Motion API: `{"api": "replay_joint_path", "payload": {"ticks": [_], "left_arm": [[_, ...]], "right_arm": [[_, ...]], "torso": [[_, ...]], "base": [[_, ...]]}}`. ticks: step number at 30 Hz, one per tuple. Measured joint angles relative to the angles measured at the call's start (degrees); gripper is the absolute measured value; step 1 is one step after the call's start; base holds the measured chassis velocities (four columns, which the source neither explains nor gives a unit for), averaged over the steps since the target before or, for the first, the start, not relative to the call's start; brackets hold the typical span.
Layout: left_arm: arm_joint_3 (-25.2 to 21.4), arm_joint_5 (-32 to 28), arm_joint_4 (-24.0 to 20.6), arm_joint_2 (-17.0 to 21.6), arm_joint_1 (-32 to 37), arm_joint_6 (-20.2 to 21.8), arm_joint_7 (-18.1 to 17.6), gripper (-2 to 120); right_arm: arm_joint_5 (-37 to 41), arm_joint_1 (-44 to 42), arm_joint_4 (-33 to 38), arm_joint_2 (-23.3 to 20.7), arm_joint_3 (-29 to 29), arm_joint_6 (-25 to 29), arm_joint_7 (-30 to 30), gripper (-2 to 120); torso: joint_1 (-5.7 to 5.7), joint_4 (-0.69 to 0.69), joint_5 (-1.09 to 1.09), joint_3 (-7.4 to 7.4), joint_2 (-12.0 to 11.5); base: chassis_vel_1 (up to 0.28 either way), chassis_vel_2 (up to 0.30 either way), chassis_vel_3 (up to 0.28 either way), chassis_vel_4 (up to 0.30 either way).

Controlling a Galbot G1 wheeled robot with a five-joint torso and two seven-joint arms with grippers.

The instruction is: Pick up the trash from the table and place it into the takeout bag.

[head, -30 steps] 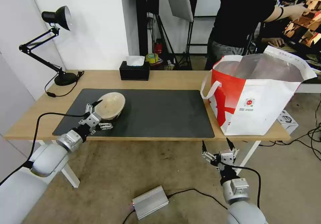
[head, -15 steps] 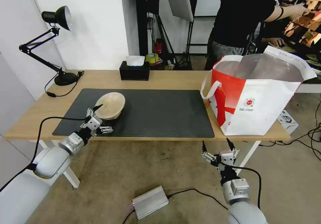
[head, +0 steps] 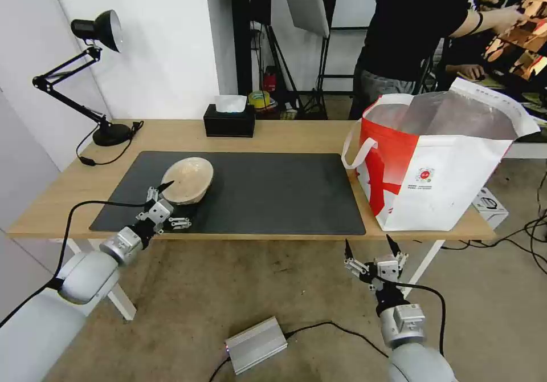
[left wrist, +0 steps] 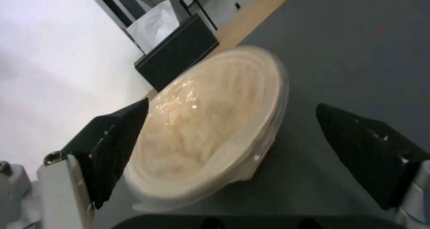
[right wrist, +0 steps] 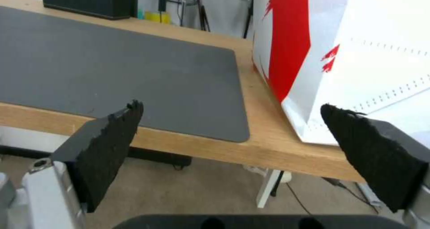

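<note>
Light-wood planking on white legs forms the long worktop (head: 273,134) across the middle of the head view, and a big dark grey mat (head: 268,191) is spread over most of it. At the mat's left end a shallow beige paper-like bowl (head: 188,179) is seen, upright on its base, its opening facing up; no other trash is seen on the mat. The left end effector (head: 165,204) is held low at the near edge of the worktop, just before this bowl. In the left wrist view the bowl (left wrist: 210,121) lies between the two black pads, one pad (left wrist: 119,145) close against its rim and the other well clear, so the fingers are spread wide and nothing is gripped. This placement is judged to suit a pinch on the rim, since so flat a dish offers little else to take hold of.

At the right of the head view the large boxy white and red takeout bag (head: 439,171) with silver foil lining is stood on the worktop's end, its mouth held open upward, which is judged to make dropping things in easy. The right end effector (head: 371,251) is parked below the worktop edge near the bag, its black pads held apart, empty. A black tissue box (head: 229,121) and a black desk lamp (head: 97,28) are kept at the far edge, clear of the work.
</note>
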Motion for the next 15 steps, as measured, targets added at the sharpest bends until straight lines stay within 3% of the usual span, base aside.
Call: {"api": "replay_joint_path", "payload": {"ticks": [15], "left_arm": [[-0.04, 0.19, 2.41, 0.24, -0.49, -0.43, 0.30, 100]], "right_arm": [[0.01, -0.03, -0.20, 0.10, -0.01, 0.00, 0.00, 100]], "torso": [[0.00, 0.00, 0.00, 0.00, 0.00]], "base": [[0.000, 0.000, 0.000, 0.000]]}}
